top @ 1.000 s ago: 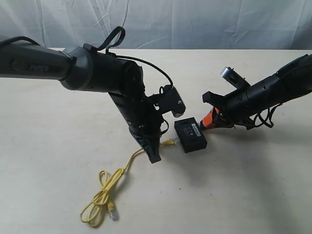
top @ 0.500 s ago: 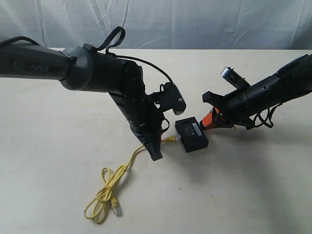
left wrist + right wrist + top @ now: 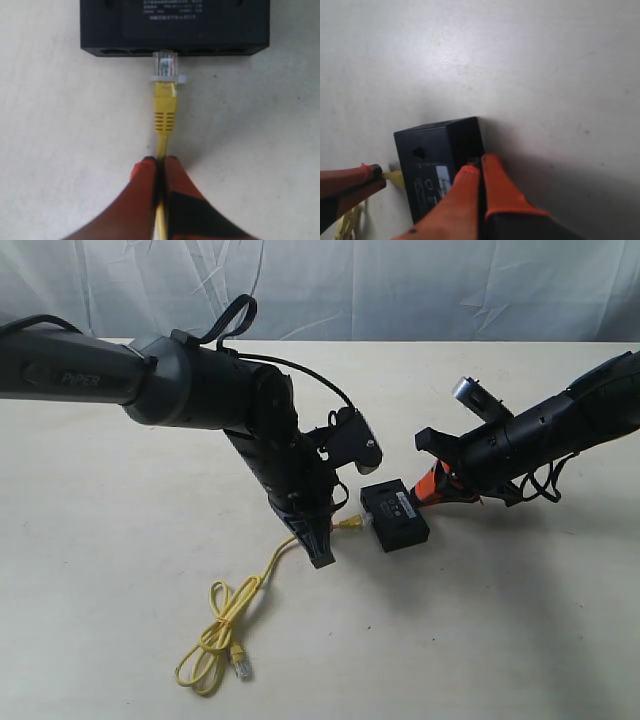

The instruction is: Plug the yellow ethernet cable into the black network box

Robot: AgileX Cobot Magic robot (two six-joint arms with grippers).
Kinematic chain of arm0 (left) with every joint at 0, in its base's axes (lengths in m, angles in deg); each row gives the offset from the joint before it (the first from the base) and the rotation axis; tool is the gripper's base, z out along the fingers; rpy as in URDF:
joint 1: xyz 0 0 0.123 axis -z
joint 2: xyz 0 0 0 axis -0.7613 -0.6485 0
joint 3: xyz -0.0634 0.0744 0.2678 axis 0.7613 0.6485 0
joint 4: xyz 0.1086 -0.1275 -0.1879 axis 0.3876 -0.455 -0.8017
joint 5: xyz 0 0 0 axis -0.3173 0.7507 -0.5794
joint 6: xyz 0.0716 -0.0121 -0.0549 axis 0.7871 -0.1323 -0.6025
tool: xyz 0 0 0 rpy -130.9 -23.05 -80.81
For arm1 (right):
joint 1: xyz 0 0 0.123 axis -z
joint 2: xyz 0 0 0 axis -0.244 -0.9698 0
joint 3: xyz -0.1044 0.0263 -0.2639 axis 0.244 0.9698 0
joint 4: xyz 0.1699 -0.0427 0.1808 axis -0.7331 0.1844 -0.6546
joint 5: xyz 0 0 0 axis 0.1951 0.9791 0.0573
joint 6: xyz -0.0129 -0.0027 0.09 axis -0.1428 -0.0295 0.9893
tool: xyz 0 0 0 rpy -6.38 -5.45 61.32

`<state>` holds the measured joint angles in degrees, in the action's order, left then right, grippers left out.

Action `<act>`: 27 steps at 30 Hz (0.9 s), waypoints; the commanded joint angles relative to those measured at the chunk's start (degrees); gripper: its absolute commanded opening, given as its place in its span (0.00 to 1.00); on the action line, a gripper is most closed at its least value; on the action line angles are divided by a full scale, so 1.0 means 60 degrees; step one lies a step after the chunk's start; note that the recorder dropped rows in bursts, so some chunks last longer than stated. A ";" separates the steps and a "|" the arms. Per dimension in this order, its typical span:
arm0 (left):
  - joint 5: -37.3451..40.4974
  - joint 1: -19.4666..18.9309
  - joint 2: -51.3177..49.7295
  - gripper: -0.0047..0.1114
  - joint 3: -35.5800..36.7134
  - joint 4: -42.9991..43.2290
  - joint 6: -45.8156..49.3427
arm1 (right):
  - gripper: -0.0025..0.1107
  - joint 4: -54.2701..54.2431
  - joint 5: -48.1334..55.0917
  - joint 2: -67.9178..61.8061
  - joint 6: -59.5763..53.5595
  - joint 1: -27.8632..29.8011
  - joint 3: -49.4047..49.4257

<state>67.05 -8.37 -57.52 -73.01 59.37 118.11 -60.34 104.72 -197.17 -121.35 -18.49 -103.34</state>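
The black network box lies flat mid-table. My left gripper is shut on the yellow ethernet cable just behind its boot. In the left wrist view the clear plug has its tip at a port opening in the box's front face, with most of the plug outside; the left gripper pinches the cord. My right gripper is shut, and its orange tips rest against the opposite side of the box. In the right wrist view the right gripper touches the box's upper back edge.
The rest of the cable lies in a loose loop near the front left, with its free plug on the pale table. A white cloth backdrop hangs behind the table's far edge.
My left gripper has carried the plug right, up to the box's port face. The cable's loop and free plug have been dragged a little to the right. The right arm has held still.
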 commanded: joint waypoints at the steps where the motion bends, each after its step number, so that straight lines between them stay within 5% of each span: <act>1: 0.0155 -0.0006 0.0008 0.04 -0.0059 -0.0157 0.0038 | 0.01 0.0021 0.0020 0.0003 -0.0016 0.0031 -0.0017; 27: -0.0063 -0.0006 0.0008 0.04 -0.0059 -0.0538 0.0142 | 0.01 -0.0024 0.0213 0.0003 0.0144 0.0031 -0.0017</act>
<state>67.48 -8.37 -57.52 -73.01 56.52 119.81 -60.34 104.72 -197.17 -120.64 -18.49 -103.34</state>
